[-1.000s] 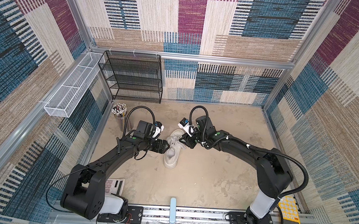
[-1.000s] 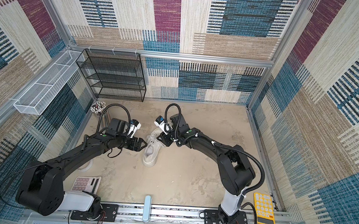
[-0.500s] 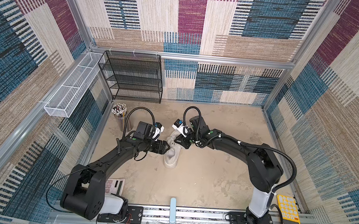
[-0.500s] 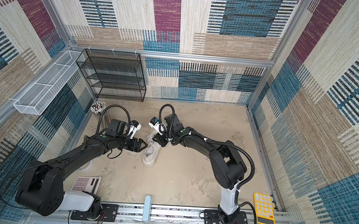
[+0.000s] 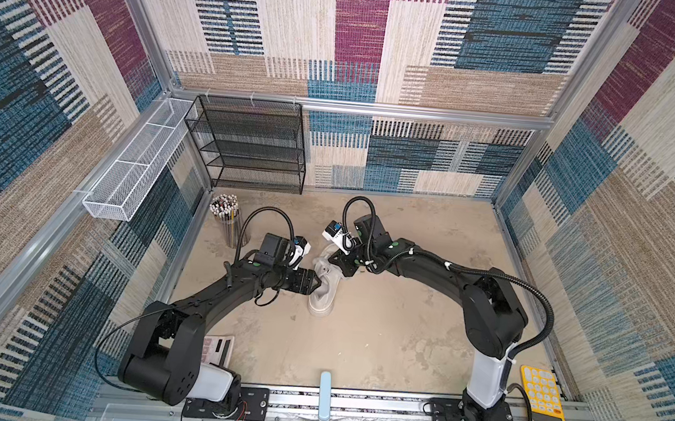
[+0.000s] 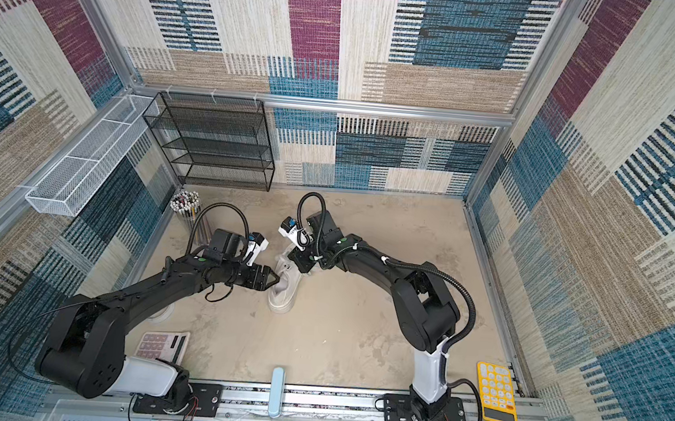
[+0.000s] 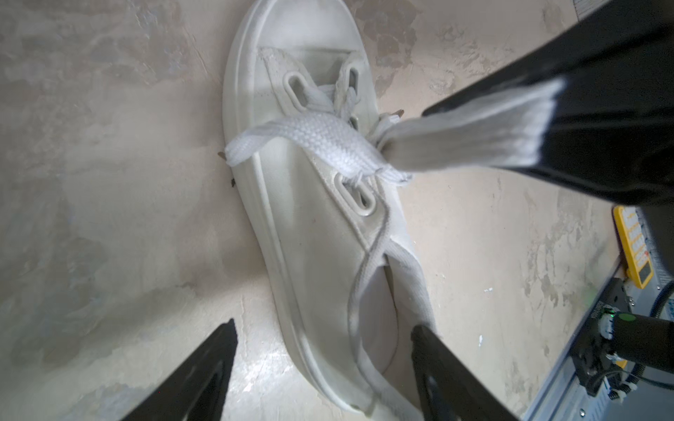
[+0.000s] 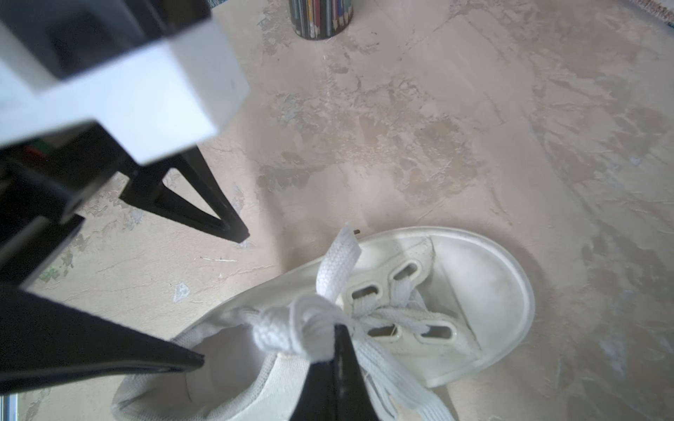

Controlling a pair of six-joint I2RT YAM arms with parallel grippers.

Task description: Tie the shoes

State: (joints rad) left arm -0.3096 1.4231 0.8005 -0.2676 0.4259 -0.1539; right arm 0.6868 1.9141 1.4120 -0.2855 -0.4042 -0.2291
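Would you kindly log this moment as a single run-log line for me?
Phase: tying | left claw: open, straddling sneaker collar | right claw: shut on lace | bow: not yet formed

There is one white sneaker (image 5: 322,297). The robot arms number two: a left arm (image 5: 211,304) and a right arm (image 5: 426,269). Calculators also number two, a yellow calculator (image 5: 542,396) and a white calculator (image 5: 217,349). The rest come singly: one black mesh rack (image 5: 249,145), one white wire basket (image 5: 134,173), one cup of pencils (image 5: 226,220) and one pale blue bar (image 5: 324,393).
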